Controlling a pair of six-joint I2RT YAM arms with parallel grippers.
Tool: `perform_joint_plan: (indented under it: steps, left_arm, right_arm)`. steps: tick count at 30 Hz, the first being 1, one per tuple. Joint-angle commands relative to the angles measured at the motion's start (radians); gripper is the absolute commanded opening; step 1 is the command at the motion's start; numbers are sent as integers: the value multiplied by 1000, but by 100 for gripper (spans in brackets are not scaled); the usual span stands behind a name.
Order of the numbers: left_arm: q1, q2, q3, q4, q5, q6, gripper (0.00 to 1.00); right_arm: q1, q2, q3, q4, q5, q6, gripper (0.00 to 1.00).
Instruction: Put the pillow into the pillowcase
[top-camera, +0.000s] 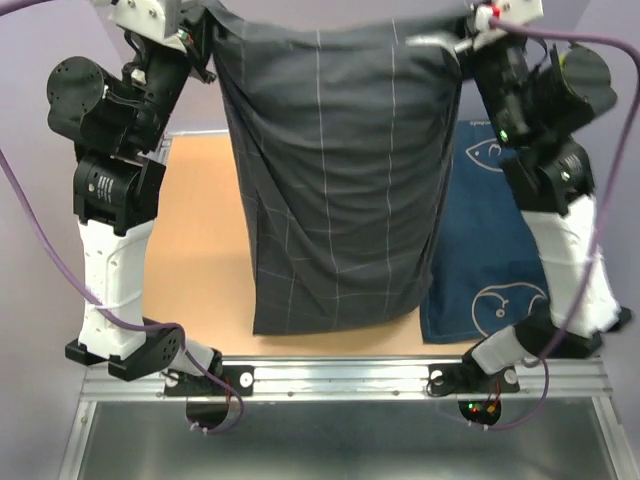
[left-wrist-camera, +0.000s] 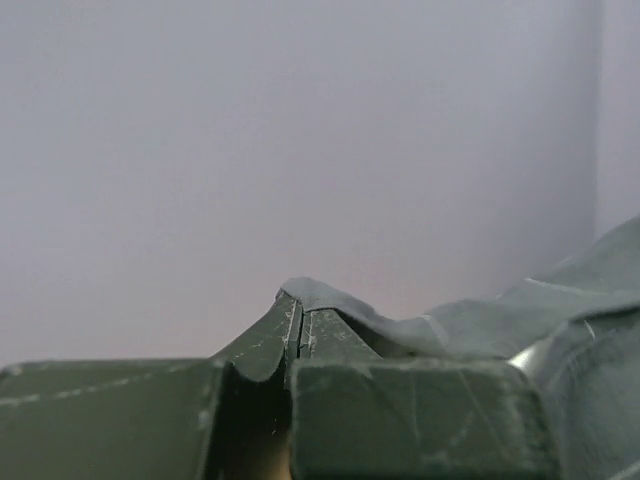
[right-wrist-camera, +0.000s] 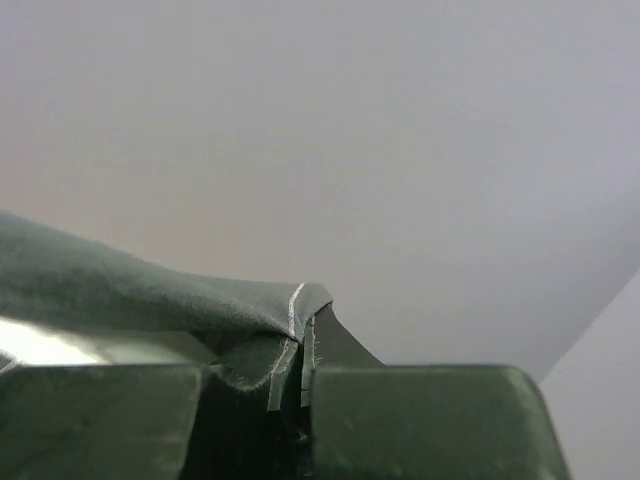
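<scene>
Two arms hold the pillowcase (top-camera: 335, 170) up by its top corners, so that it hangs as a broad dark grey sheet with thin light grid lines between them. The left fingers (left-wrist-camera: 265, 345) are pressed together on the case's top left corner. In the left wrist view a folded hem of grey fabric comes out from between the tips and drapes away to the right. The right fingers (right-wrist-camera: 342, 350) are likewise closed tight on the top right corner. There the fabric edge, with one pale grid line on it, wraps over the tips and runs off to the left.

From the top camera the upper hem stretches almost level between the two grips, sagging a little in the middle. The sack falls straight down and looks flat rather than full and rounded. Its lower edge lies over the near part of the tabletop (top-camera: 200, 260), close to the metal rail (top-camera: 350, 378) that carries the arm bases. Whether that edge rests on the wood or hangs just above it cannot be told.

The pillow is not in plain sight. A pale patch shows under the fabric fold in the right wrist view, but what it is cannot be told.

A navy blue cloth with white fish drawings (top-camera: 490, 260) lies flat on the right side of the tabletop, and the hanging case covers its left edge from this view. Purple cables (top-camera: 45, 240) loop down beside both arms.
</scene>
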Motion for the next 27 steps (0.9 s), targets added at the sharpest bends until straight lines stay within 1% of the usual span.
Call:
perform_joint_plan:
  steps: [1,2,3,4,5,6,7,8,9,10,11,12,13,14,15,16,17,18,19,20,21,22,23,24,25,26,27]
  left_arm:
    - [13,-30,184,217,-151,49,0]
    - [13,-89,110,229,-137,57,0]
    - [13,-115,-70,229,-76,56,0]
    - [13,-138,-132,202,-44,72,0]
    - [13,-140,-163,209,-42,77,0]
    - [13,-137,-154,229,-138,62,0]
    - [21,-129,-112,273,-174,48,0]
    - [22,-119,-61,310,-185,49,0]
    - [22,-128,-9,338,-230,42,0]
    - [22,-145,-21,373,-232,33,0]
    - [22,-183,-45,399,-226,26,0]
    - [22,-197,-112,378,-199,19,0]
    - [22,-209,-158,341,-168,-3,0]
    - [22,-217,-204,218,-144,-51,0]
    - [22,-217,-295,141,-70,-58,0]
    - [21,-218,-344,25,-47,-88,0]
    - [22,-199,-384,-43,-24,-117,0]
    - [22,-176,-360,-118,16,-98,0]
    - [22,-159,-310,-174,-10,-87,0]
    - [24,-148,-264,-144,-57,-86,0]
    - [35,-158,-202,-94,-130,-63,0]
    - [35,-171,-188,-43,-149,-47,0]
    - [35,-195,-205,37,-165,-41,0]
    - [35,-200,-225,48,-142,-58,0]
    - [35,-191,-231,25,-92,-50,0]
    - [35,-139,-216,-93,-50,-38,0]
    - [35,-116,-155,-111,-123,-37,0]
  right_arm:
    - [-9,148,462,196,80,-144,1]
    - [-9,131,379,195,84,-135,1]
    - [-9,81,249,190,69,-111,1]
    - [-7,-30,-54,192,-8,-121,0]
    - [-9,-72,-135,213,-17,-163,1]
    - [-9,-82,-148,276,1,-178,1]
    - [-9,-5,-52,305,17,-149,1]
    - [-9,60,242,305,85,-146,0]
    - [-9,118,410,305,106,-152,1]
    - [-9,161,500,304,123,-152,1]
    - [-9,147,512,305,139,-152,1]
    - [-7,78,261,305,159,-157,1]
    - [-9,1,82,301,152,-161,1]
    - [-9,-71,-114,264,134,-114,1]
    - [-9,-153,-266,171,88,-80,1]
    - [-9,-157,-284,-71,68,37,1]
    - [-9,-141,-284,-145,99,87,1]
    - [-9,-130,-265,-194,115,82,0]
    - [-9,-108,-128,-183,139,25,1]
    - [-9,-75,-14,-160,175,6,1]
    - [-9,33,156,-153,227,-12,1]
    - [-9,75,391,-155,242,-29,0]
    - [-9,91,421,-156,271,-25,0]
    - [-9,71,339,-159,282,-23,1]
    - [-9,-43,187,-170,278,-42,1]
    - [-9,-120,-158,-158,250,-55,0]
    - [-9,-166,-251,-99,223,-89,1]
